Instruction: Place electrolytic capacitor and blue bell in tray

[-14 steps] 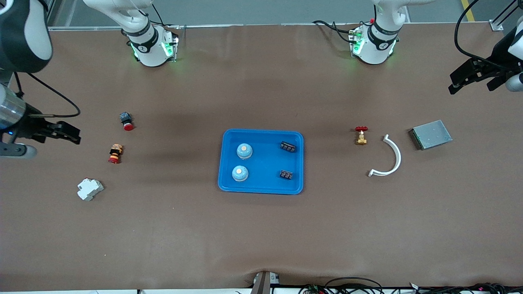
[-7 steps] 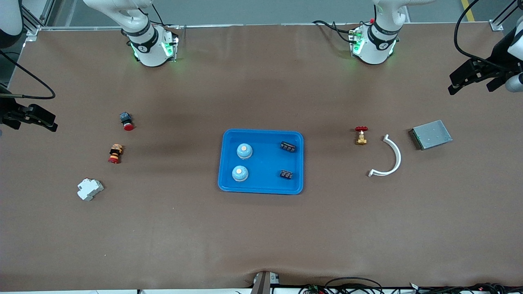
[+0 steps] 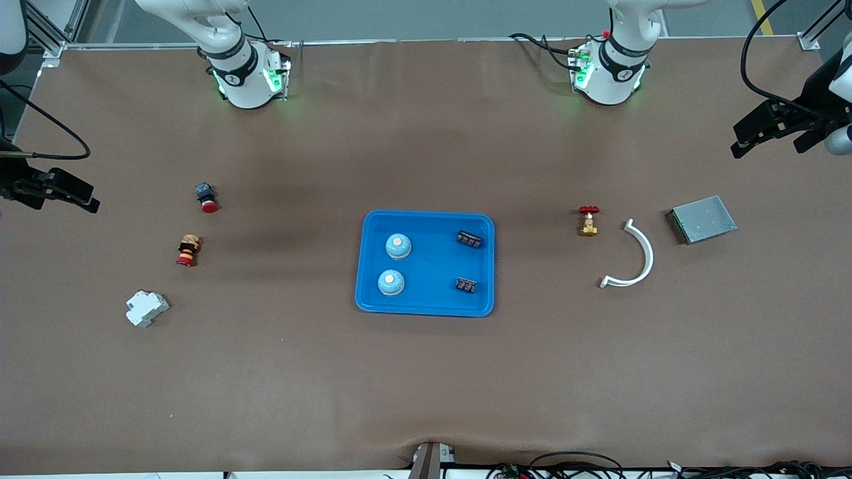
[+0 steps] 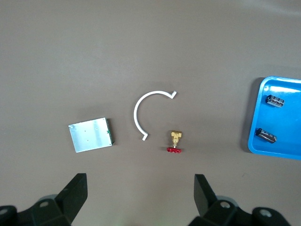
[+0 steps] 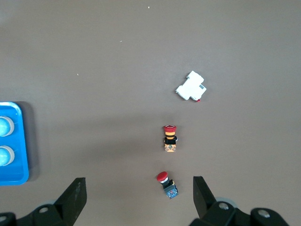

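Note:
The bright-blue tray (image 3: 431, 266) lies mid-table. In it stand two blue bells (image 3: 398, 246) (image 3: 391, 283) and two black capacitors (image 3: 468, 239) (image 3: 466, 285). My left gripper (image 3: 737, 140) hangs open and empty over the left arm's end of the table, above the grey box. Its wrist view shows the open gripper (image 4: 140, 188), the tray's edge (image 4: 263, 117) and both capacitors (image 4: 275, 100). My right gripper (image 3: 92, 198) hangs open and empty over the right arm's end. Its wrist view shows the open gripper (image 5: 136, 190), the tray (image 5: 14, 174) and the bells (image 5: 4, 126).
Toward the right arm's end lie two red-capped push buttons (image 3: 207, 197) (image 3: 188, 251) and a white breaker (image 3: 146, 309). Toward the left arm's end lie a brass valve with a red handle (image 3: 588, 221), a white curved strip (image 3: 636, 256) and a flat grey metal box (image 3: 702, 219).
My right gripper has drawn back toward the right arm's end of the table and then held still. My left gripper has barely shifted. Nothing on the table has moved.

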`<state>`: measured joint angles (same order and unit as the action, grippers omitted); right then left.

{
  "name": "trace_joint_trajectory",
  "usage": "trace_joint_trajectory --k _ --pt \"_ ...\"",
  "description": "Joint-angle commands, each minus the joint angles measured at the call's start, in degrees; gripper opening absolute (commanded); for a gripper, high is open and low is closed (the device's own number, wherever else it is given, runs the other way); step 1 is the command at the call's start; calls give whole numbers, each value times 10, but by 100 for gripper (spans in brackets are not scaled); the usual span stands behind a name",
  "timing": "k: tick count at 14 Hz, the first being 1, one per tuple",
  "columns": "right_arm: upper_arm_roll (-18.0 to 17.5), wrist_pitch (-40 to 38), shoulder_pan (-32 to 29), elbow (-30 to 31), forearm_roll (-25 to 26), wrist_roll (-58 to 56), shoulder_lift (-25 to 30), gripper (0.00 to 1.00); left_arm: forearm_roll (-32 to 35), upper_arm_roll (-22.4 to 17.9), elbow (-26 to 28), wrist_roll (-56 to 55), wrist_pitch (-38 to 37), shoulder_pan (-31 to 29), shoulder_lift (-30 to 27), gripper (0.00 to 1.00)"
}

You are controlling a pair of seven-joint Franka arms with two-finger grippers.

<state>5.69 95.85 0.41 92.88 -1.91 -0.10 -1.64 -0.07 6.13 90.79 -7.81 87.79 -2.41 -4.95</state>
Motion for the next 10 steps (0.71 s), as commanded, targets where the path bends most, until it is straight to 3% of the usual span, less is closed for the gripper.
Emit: trace_joint_trajectory --k 1,10 --pt "2 1 -2 30 -25 -1 25 100 -3 0 -18 1 -3 1 13 100" --pt "-1 0 1 38 -28 1 40 100 -2 0 -30 2 -4 2 27 100"
